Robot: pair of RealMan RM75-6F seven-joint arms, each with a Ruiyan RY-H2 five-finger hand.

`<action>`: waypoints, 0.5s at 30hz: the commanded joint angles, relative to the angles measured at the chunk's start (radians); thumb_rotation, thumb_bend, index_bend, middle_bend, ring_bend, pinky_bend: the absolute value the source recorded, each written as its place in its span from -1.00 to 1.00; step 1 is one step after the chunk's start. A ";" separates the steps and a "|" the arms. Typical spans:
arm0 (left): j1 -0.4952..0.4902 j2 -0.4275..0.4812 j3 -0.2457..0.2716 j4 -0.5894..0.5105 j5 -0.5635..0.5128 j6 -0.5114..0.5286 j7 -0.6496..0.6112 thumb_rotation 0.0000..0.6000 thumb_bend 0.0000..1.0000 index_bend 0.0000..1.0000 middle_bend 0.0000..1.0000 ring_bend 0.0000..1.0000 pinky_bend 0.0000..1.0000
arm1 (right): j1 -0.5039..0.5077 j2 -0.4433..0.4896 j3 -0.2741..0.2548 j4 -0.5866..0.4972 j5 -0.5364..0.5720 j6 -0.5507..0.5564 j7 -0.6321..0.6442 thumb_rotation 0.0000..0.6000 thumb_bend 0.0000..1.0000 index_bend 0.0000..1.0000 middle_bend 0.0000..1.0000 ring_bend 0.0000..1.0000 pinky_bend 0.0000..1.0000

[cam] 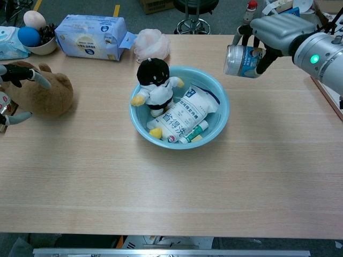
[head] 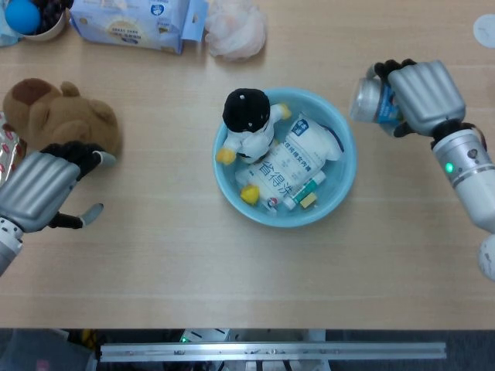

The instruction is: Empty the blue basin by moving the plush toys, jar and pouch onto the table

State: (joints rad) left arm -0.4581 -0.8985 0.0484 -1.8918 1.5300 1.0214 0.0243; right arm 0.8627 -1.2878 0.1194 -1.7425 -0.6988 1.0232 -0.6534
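The blue basin [head: 340,189] [cam: 217,126] stands mid-table. Inside it a black-and-white penguin plush [head: 247,122] [cam: 154,81] leans at the left, beside a white pouch [head: 292,162] [cam: 185,113]. My right hand [head: 421,94] [cam: 278,29] grips the jar [head: 370,102] [cam: 241,53], on its side, in the air to the right of the basin. A brown plush bear [head: 58,114] [cam: 45,92] lies on the table at far left. My left hand [head: 39,189] [cam: 13,93] hovers at the bear's near side, fingers apart, holding nothing.
A blue-white wipes pack [head: 131,23] [cam: 91,36], a pink bath puff [head: 234,29] [cam: 151,44] and a bowl with a blue ball [head: 31,19] [cam: 33,37] line the far edge. A white disc [cam: 299,52] lies at far right.
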 commanded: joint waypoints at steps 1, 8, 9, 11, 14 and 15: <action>0.003 0.001 0.000 -0.003 0.002 0.004 0.001 0.58 -0.34 -0.56 -0.57 -0.63 -0.46 | -0.012 -0.021 -0.036 0.077 -0.004 -0.040 0.010 1.00 -0.26 0.06 -0.03 -0.02 0.47; 0.006 0.005 -0.001 -0.011 -0.002 0.003 0.007 0.56 -0.34 -0.56 -0.57 -0.63 -0.46 | -0.006 -0.105 -0.050 0.208 0.010 -0.081 0.016 1.00 -0.27 0.06 -0.03 -0.02 0.47; 0.006 0.005 -0.001 -0.011 -0.002 0.003 0.008 0.57 -0.34 -0.56 -0.57 -0.63 -0.46 | -0.002 -0.122 -0.052 0.232 0.014 -0.088 0.010 1.00 -0.27 0.06 -0.03 -0.02 0.47; 0.007 0.005 -0.002 -0.012 -0.004 0.003 0.010 0.58 -0.34 -0.56 -0.57 -0.63 -0.46 | 0.003 -0.150 -0.057 0.270 0.022 -0.102 0.001 1.00 -0.28 0.06 -0.03 -0.02 0.47; 0.008 0.005 -0.003 -0.013 -0.006 0.003 0.011 0.59 -0.35 -0.56 -0.57 -0.63 -0.46 | 0.009 -0.198 -0.059 0.327 0.032 -0.123 -0.002 1.00 -0.28 0.06 -0.03 -0.05 0.46; 0.008 0.004 -0.003 -0.014 -0.006 0.003 0.012 0.59 -0.35 -0.56 -0.57 -0.63 -0.46 | 0.011 -0.216 -0.059 0.348 0.034 -0.130 -0.001 1.00 -0.28 0.06 -0.03 -0.07 0.44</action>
State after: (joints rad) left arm -0.4499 -0.8941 0.0453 -1.9054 1.5239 1.0244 0.0359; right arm 0.8678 -1.4743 0.0636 -1.4256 -0.6734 0.9103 -0.6511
